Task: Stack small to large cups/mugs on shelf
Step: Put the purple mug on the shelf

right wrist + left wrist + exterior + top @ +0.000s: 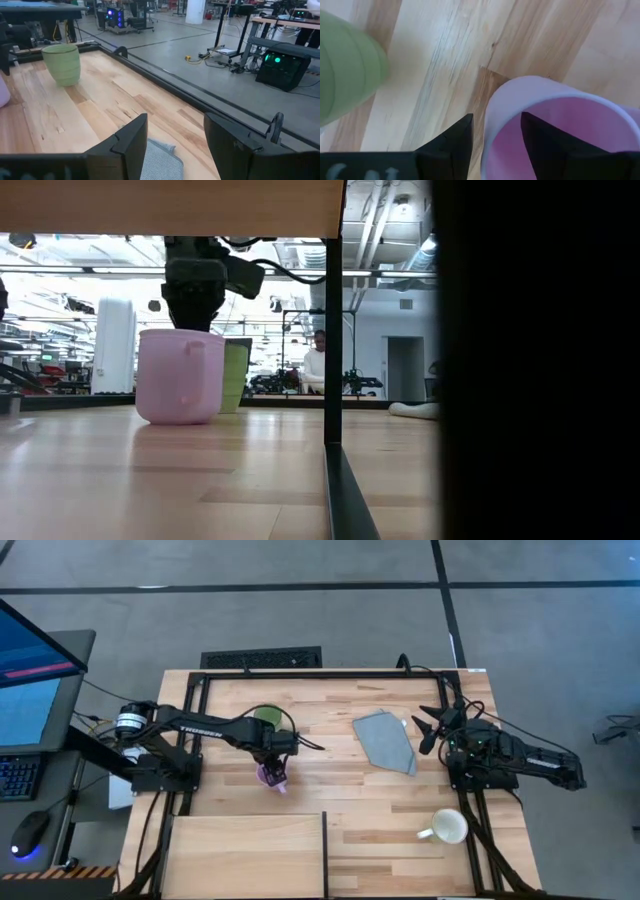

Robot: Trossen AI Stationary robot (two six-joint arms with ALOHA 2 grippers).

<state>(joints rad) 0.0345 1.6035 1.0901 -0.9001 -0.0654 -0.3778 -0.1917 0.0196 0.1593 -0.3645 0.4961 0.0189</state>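
Observation:
The light purple mug (pixel 271 777) stands upright on its base on the plank tabletop, also seen in the low view (pixel 180 376). My left gripper (pixel 277 764) points down over it, open. One finger is inside the mug and one outside, on either side of the rim wall (pixel 489 125), with a gap on each side. The green mug (pixel 265 718) stands just beyond it. The cream-white mug (pixel 448 827) stands at the near right. The shelf (pixel 245 855) lies at the near left. My right gripper (pixel 433 726) is open and empty at the far right.
A grey folded cloth (pixel 386 739) lies between the two arms, under my right gripper's fingers in the right wrist view (pixel 159 159). A black frame rail (pixel 330 673) runs along the table's far edge. The shelf's dark right edge (pixel 325 852) stands near the table's middle.

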